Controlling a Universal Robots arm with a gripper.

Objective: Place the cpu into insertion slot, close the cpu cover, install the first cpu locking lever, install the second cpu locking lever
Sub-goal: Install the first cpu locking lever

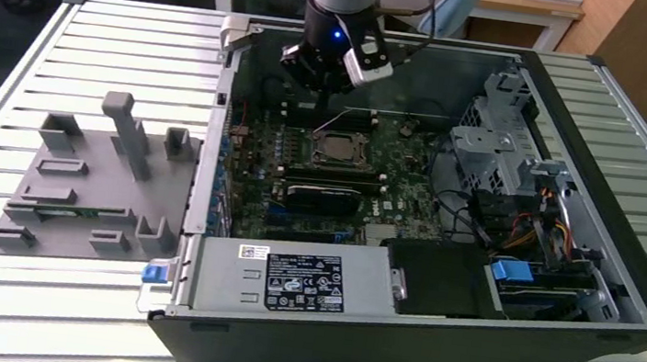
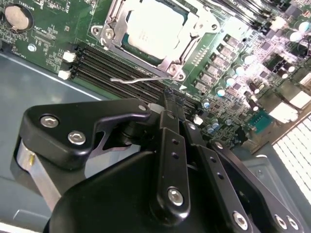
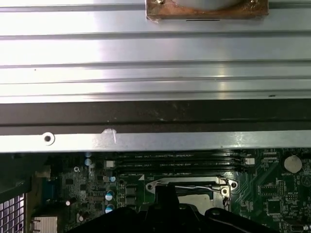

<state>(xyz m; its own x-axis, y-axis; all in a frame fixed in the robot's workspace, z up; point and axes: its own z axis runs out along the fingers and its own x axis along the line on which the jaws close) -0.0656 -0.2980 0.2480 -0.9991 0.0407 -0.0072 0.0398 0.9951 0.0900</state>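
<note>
Looking down into the open computer case (image 1: 609,272), the arm works in a walled space, so a wide swing could catch a side panel or the cabling along the exterior view's right. On the green motherboard (image 2: 43,34), small capacitors and the memory slots (image 2: 112,65) crowd the insertion slot (image 1: 337,150). A push that slides off its mark would land on them.

The gripper (image 2: 172,97) hangs low over the board with its fingers pressed together and nothing visible between them. Its tips are just beside the socket's far-left corner.

The cpu cover (image 2: 160,62) lies down over the socket, and the cpu (image 2: 153,26) sits inside the cover's window, its pale face showing.

The thin locking lever (image 2: 138,78) juts out over the memory slots and looks unlatched. It is the likeliest trouble, being springy, narrow wire. Closed fingertips bearing on it off-centre could let it skid aside and snap upward, or bend it instead of tucking it under its catch. Pressure on the cover while it is unlatched might also shift the chip on its contacts.
</note>
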